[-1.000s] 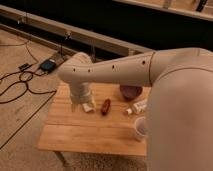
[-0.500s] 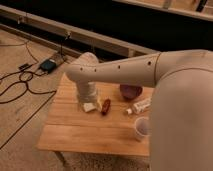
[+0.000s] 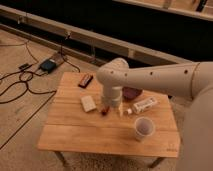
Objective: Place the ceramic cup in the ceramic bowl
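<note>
We see the end effector low over the bench centre, jaws apart, gripping nothing. The cup stands at its 5 o'clock; the arm half hides the bowl at 1 o'clock.

One wooden table bears one ceramic cup, one ceramic bowl, one white box, one pale flat block, one dark red packet and what seems to be one small reddish-brown piece. One gripper hangs over the table's middle, just beside that piece. One blue device lies on the floor.
</note>
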Motion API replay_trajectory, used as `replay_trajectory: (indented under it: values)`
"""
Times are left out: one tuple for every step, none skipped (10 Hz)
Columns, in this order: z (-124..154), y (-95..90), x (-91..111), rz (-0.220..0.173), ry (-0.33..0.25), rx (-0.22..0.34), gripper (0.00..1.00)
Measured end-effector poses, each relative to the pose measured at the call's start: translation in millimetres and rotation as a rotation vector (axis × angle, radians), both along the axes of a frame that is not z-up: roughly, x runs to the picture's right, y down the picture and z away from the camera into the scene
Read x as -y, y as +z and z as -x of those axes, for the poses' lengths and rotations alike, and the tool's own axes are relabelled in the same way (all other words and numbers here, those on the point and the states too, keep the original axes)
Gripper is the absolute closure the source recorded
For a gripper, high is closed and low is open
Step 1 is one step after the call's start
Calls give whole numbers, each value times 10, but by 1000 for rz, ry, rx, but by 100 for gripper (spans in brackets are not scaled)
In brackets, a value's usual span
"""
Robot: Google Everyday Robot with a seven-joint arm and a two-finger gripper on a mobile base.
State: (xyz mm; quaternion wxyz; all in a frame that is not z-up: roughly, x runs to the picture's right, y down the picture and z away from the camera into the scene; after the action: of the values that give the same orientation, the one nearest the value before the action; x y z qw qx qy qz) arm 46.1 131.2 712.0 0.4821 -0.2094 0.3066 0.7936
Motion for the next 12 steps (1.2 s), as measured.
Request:
replay_trajectory:
  values:
    - [-261,-104,-104,4,53,-56,35]
    - [-328,-135,-131,5,65,-70,35]
    - [-479,-208,-193,4,92,-101,35]
    - [-603,-251,-245,3,108,-122,35]
    - [-671,-264,-268,0,116,-131,35]
    - [-738,-243,-293,-6,126,-133,35]
    - [-801,-202,-310,-12,124,-129,35]
    - [-857,-150,-327,-17,120,-122,35]
    - [-908,-112,-343,-18,117,-120,35]
    - [-960,-59,-362,-20,113,-117,35]
    - [-1018,18,-391,-26,108,-110,35]
    - [-1034,57,-404,-31,106,-105,35]
